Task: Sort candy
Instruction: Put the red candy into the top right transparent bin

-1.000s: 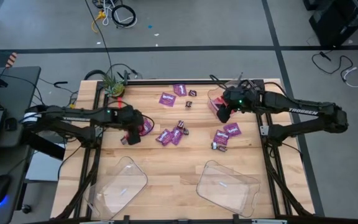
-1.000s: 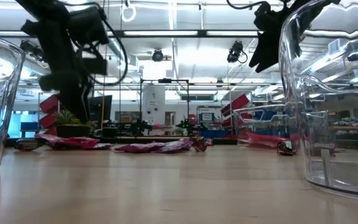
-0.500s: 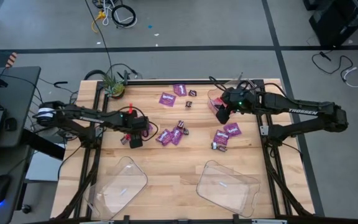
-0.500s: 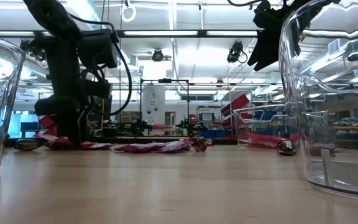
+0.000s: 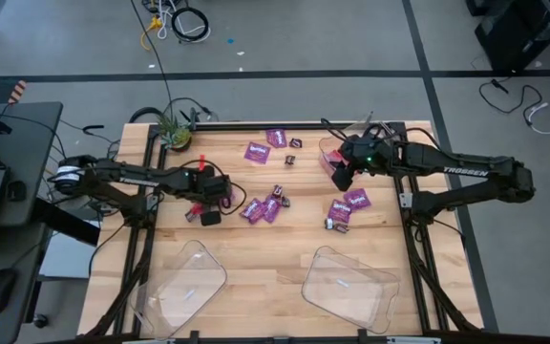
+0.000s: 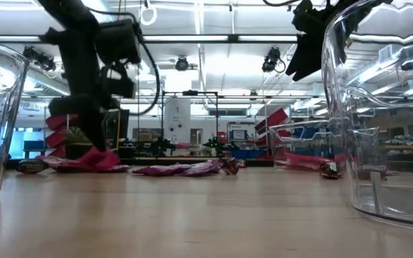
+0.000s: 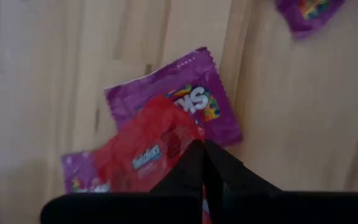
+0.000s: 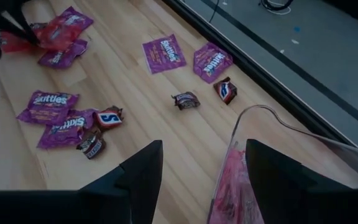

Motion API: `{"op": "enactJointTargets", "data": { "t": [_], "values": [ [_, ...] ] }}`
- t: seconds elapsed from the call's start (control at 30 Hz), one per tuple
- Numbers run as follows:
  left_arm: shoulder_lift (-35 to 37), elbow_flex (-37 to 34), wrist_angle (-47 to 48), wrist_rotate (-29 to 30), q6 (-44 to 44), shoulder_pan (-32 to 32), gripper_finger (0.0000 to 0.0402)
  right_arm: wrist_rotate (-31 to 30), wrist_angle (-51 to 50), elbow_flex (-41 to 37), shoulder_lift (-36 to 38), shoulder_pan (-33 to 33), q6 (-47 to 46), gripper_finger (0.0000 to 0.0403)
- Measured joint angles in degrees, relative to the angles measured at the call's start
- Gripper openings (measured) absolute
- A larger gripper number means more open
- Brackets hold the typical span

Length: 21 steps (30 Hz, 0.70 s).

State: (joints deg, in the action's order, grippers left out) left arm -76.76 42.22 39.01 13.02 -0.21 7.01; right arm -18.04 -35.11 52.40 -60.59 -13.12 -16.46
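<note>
Red packet (image 7: 143, 152) now pinched in left claw (image 7: 202, 163), lifting off purple packet (image 7: 191, 102); right claw (image 8: 199, 168) unmoved, half open.

Three clear trays (image 5: 187, 277) — two along the lower edge of the frame, one at upper right.

Eight purple packets (image 5: 256, 151) on the bench (image 5: 256, 248): two at upper centre, two at centre, two right of centre, two at centre left.

One red packet (image 7: 143, 146) on top of that last pair; more red inside the upper-right tray, number unclear.

At least five small dark brown pieces (image 5: 290, 159) — two at upper centre, two at centre, one right of centre.

Two dark arms (image 5: 466, 174).

One potted plant (image 5: 173, 129).
</note>
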Motion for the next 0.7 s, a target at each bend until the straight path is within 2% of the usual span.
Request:
{"op": "enactJointTargets", "data": {
  "t": [0.27, 0.37, 0.5, 0.7],
  "values": [
    [6.08, 6.71, 1.61, -1.31, 2.56, 0.00, 0.0001, -0.09, 2.66, -0.18, 0.60, 4.04, 1.66, 0.0215],
    [9.06, 8.70, 0.78, -2.90, 3.04, 0.00, 0.0001, 1.21, 9.35, -1.90, -0.17, 5.96, 2.15, 0.0217],
    [11.90, 10.23, -2.57, -6.27, 3.34, 0.00, 0.0001, 7.30, 22.85, -5.83, -3.04, 8.13, 3.60, 0.0223],
    [13.80, 10.61, -12.50, -14.63, 3.44, -0.01, 0.0000, 9.56, 45.13, -9.81, -12.64, 11.04, 4.02, 0.0230]
  ]
}}
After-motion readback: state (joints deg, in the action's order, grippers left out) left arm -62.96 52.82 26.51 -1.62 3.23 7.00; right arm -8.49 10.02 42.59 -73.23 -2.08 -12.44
